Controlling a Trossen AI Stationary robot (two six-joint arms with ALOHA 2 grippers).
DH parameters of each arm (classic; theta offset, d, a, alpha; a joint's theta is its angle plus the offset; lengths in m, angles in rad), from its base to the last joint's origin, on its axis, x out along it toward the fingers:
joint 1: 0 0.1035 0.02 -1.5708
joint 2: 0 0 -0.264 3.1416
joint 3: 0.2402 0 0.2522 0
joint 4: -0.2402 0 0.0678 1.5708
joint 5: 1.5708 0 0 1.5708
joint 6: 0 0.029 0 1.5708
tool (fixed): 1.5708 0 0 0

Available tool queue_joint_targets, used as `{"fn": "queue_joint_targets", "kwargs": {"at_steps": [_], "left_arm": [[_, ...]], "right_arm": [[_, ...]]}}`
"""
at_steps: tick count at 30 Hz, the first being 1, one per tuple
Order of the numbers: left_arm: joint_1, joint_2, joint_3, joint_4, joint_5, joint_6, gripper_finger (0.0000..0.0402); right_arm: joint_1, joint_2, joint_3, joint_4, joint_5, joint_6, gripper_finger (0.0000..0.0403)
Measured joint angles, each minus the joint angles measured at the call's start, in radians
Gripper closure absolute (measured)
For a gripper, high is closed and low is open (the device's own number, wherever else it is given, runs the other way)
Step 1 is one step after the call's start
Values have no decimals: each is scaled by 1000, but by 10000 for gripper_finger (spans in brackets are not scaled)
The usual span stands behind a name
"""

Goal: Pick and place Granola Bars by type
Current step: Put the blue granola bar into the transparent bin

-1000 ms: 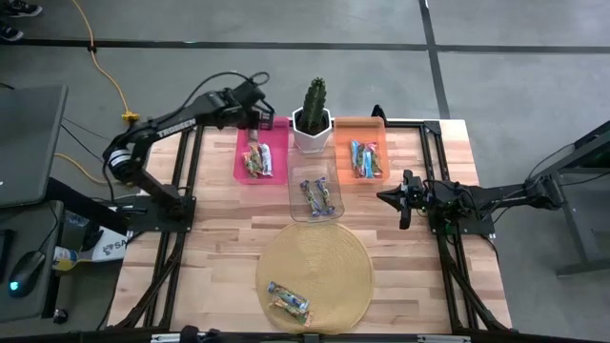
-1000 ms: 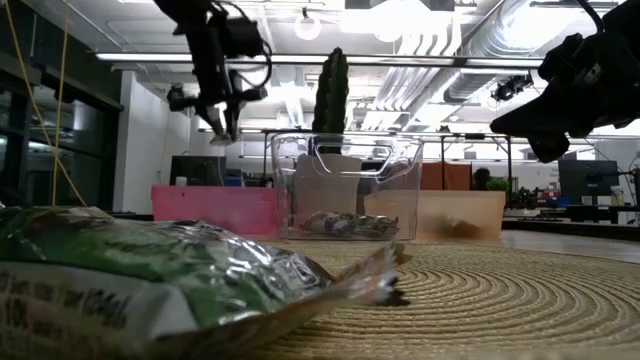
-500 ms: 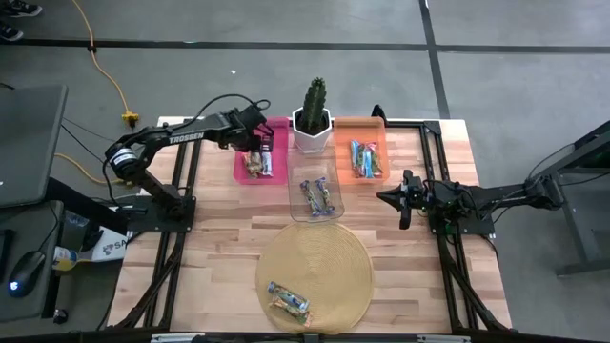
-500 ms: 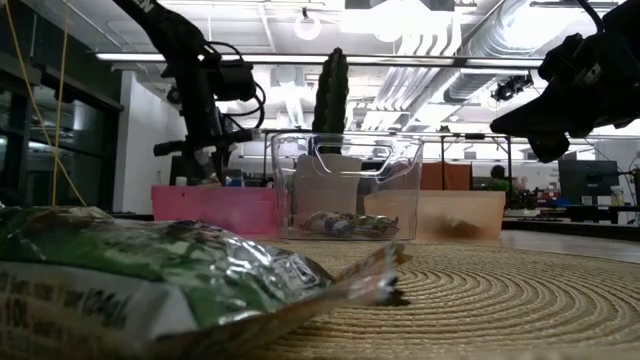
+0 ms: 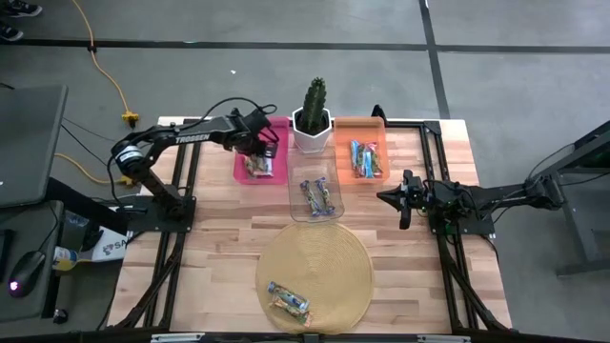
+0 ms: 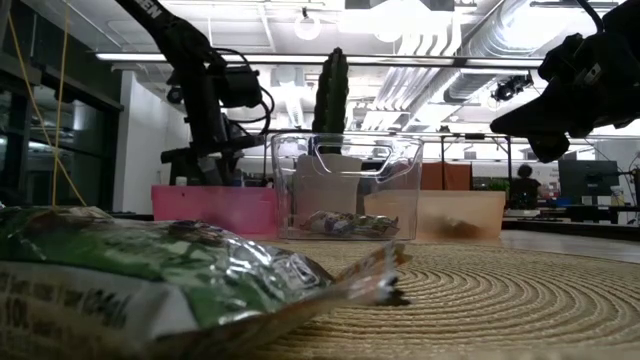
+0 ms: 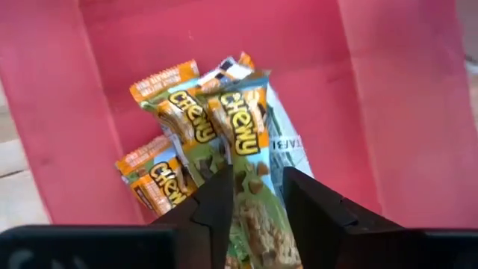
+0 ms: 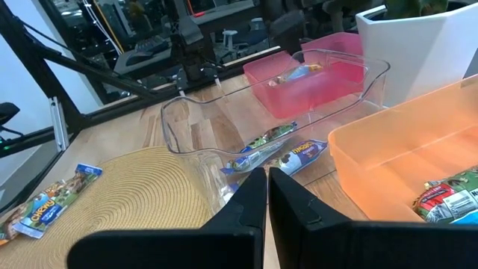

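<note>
Over the pink bin (image 5: 260, 154) at the far left of the table (image 5: 219, 238), my left gripper (image 7: 254, 213) hangs low with a green-and-orange Chewy granola bar (image 7: 250, 161) between its fingers (image 7: 216, 213). Whether the jaws pinch it or have just let go I cannot tell; the bar's far end already lies on the other Chewy bars (image 7: 160, 179) piled in the bin.

My right gripper (image 8: 267, 196) waits on the right side of the table, fingers closed on nothing, looking toward the clear bin (image 5: 315, 193) and the orange bin (image 5: 362, 152), each of which holds bars.

Two bars (image 5: 288, 300) remain on the round woven mat (image 5: 315, 276) at the near edge.

My worry is the release. If the wrapper clings to a finger as I lift, the bar may ride up and drop outside the bin, or drag its neighbours with it. A careless retreat could also brush the potted cactus (image 5: 313, 114) just beside the pink bin and tip it.
</note>
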Motion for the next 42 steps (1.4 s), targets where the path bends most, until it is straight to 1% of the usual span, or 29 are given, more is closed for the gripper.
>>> {"fn": "queue_joint_targets", "kwargs": {"at_steps": [6,10,13,17,19,22,24,27,31,34,37,42], "left_arm": [[3,2,0,-3,18,6,246],[3,-8,0,11,67,77,229],[2,-42,0,39,120,148,227],[2,-117,0,51,198,230,227],[2,-171,0,51,212,252,227],[2,-261,0,52,262,278,227],[-2,-325,0,56,321,292,227],[-28,-414,0,54,437,329,227],[-106,-522,0,53,573,371,227],[-202,-586,0,52,631,388,227],[-320,-635,0,57,626,385,227],[-526,-687,0,93,536,337,228]], "right_arm": [[0,0,0,0,0,-1,402],[0,0,0,0,0,-1,402],[0,0,0,0,0,0,402],[0,0,0,0,0,-1,402],[0,0,0,0,0,0,402],[0,0,0,0,0,-1,402],[0,0,0,0,0,0,402],[0,0,0,0,0,-1,402],[0,0,0,0,0,-1,402],[0,0,0,0,0,0,402],[0,0,0,0,0,-1,402],[0,0,0,0,0,-1,402]]}}
